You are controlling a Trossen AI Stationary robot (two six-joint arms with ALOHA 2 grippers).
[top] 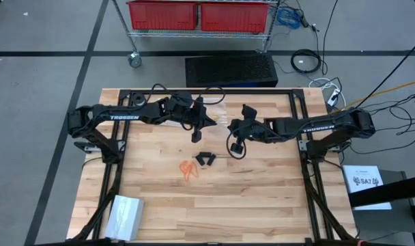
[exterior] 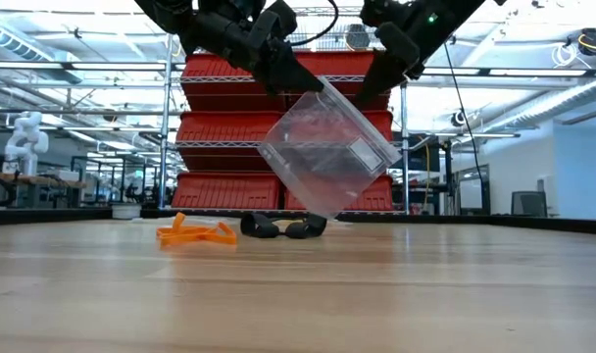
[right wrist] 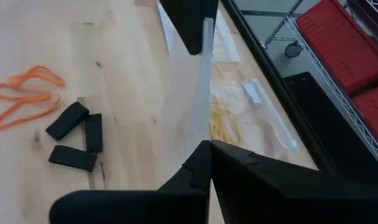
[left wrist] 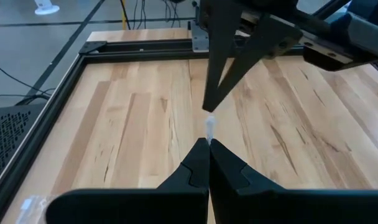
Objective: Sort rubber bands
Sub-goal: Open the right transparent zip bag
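Pale butcher-block wooden table (top: 262, 184), framed by dark rails. Near its middle, orange rubber bands (top: 187, 169) lying loose, with black rubber bands (top: 206, 158) just to their right. Toward the far edge, flat clear bags (right wrist: 251, 118), one holding yellowish rubber bands (right wrist: 221, 127). At the near left corner, a pale whitish box.

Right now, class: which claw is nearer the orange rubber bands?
Left. The left claw hangs behind the orange rubber bands, slightly to their right; the right claw sits farther right.
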